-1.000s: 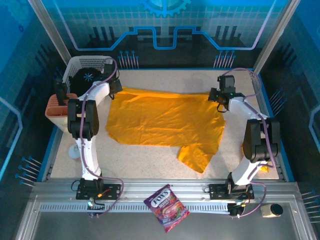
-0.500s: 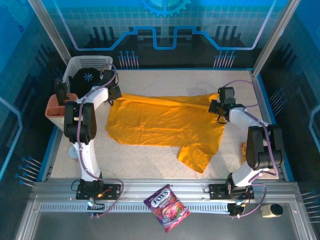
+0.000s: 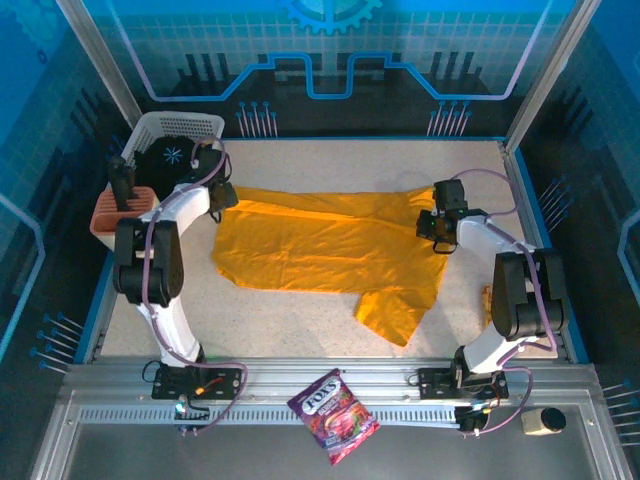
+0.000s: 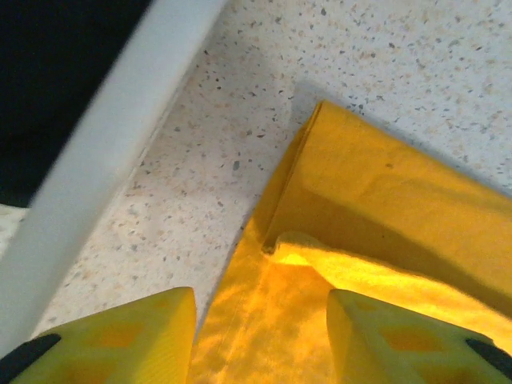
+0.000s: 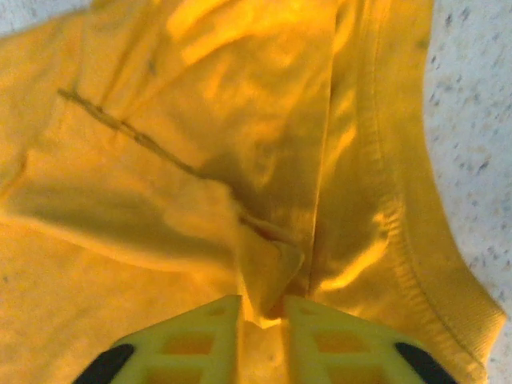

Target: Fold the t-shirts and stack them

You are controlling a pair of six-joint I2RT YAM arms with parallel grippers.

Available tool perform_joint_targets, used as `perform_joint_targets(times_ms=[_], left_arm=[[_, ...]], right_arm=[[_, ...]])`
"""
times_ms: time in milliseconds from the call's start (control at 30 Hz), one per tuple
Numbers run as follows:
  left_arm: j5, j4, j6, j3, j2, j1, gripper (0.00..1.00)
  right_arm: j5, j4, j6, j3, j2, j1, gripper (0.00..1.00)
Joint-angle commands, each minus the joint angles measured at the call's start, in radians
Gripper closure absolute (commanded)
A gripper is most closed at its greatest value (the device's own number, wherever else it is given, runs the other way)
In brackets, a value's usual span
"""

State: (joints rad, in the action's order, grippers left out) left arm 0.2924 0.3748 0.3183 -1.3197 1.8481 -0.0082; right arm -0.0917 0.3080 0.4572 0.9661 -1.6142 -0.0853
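A pale speckled surface [image 3: 280,320] sits inside an aluminium frame, with slanted posts [image 3: 100,60] rising left and right. Past its far edge stands a blue wall panel [image 3: 400,50] printed with circuit lines. A ribbed metal rail [image 3: 260,410] runs along the near edge.

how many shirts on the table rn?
1: the yellow shirt spread across the middle of the table. An orange scrap near its right edge may be another; unclear.
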Motion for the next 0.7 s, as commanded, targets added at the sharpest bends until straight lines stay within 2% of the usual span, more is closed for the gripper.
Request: perform_joint_targets(times_ms=[0, 67, 200, 367, 667], left_arm=[[0.025, -0.01, 0.023, 0.036, -0.101, 0.008, 0.45], [0.031, -0.002, 0.022, 0.047, -0.135, 0.008, 0.38], [0.044, 0.027, 0.015, 0.048, -0.19, 0.001, 0.24], [0.052, 0.089, -0.002, -0.004, -0.197, -0.026, 0.21], [0.056, 0.122, 0.015, -0.033, -0.186, -0.074, 0.21]], right_arm=[[0.051, 0.082, 0.04, -0.033, -0.01, -0.012, 0.71], [0.059, 0.095, 0.04, -0.031, -0.011, -0.012, 0.63], [0.08, 0.123, 0.03, 0.009, -0.004, -0.012, 0.59], [0.131, 0.14, -0.028, 0.122, -0.029, -0.025, 0.58], [0.192, 0.245, -0.123, 0.496, -0.375, -0.097, 0.59]])
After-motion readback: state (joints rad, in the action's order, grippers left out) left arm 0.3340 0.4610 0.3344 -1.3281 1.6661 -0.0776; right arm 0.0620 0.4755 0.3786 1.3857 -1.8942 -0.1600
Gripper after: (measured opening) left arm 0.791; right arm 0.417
